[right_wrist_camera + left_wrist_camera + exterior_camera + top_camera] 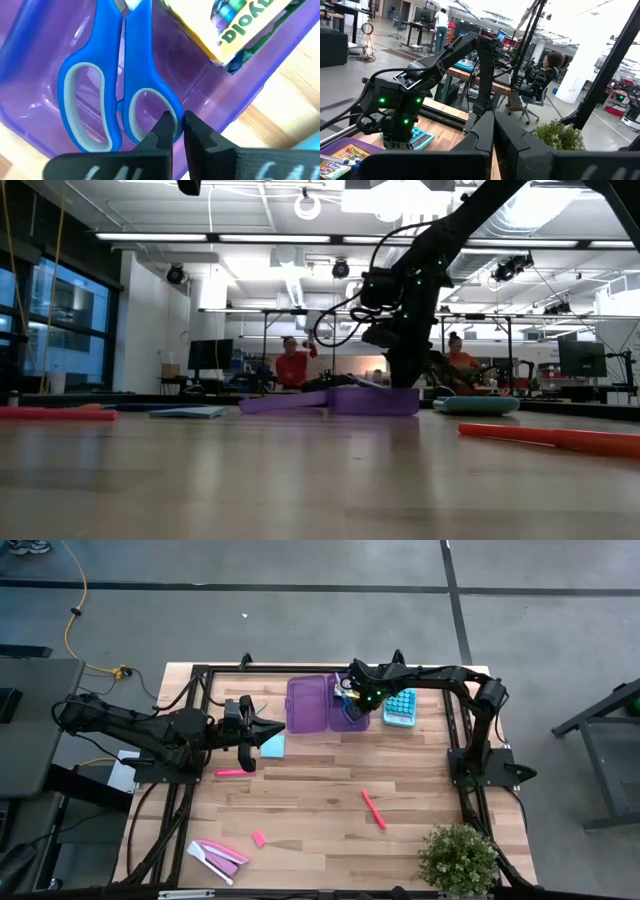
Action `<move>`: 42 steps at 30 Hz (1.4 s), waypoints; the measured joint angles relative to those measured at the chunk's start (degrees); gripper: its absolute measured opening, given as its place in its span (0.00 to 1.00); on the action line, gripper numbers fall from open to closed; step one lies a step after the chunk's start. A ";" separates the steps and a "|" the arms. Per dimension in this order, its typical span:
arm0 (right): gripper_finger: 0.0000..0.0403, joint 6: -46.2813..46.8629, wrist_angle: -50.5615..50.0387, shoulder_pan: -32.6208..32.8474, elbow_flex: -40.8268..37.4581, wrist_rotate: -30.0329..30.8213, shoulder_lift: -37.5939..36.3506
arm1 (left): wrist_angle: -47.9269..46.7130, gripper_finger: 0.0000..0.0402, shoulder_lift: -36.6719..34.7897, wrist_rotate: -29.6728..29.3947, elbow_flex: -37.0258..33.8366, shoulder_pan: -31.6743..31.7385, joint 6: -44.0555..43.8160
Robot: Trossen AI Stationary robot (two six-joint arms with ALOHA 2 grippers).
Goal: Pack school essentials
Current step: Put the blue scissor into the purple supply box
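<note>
Right gripper point(177, 125): fingers together, holding the scissors point(117, 75) by a handle loop in the purple case point(45, 135).
Scissors: rigid, light; likely best gripped at handles.
Left gripper point(268, 727): fingers together, idle.

A light-blue calculator point(400, 708) lies on the wooden bench point(320, 820). Well away from the calculator, a potted plant point(457, 859) and flat pink-and-white pieces point(217, 856) occupy opposite near corners.

right gripper point(400, 375) in purple box point(375, 400) | pink marker point(550, 437) nearby
</note>
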 joint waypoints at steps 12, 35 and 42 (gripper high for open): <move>0.04 -3.73 -1.20 0.02 0.02 -0.78 0.00 | -0.01 0.00 0.00 -0.02 0.00 -0.02 0.00; 0.25 -8.86 -1.63 -1.37 6.41 -1.77 0.02 | -0.01 0.00 0.01 -0.02 0.00 0.00 0.00; 0.13 -6.66 4.23 -4.71 14.21 -1.57 3.20 | 0.00 0.00 0.02 -0.02 0.00 0.00 0.00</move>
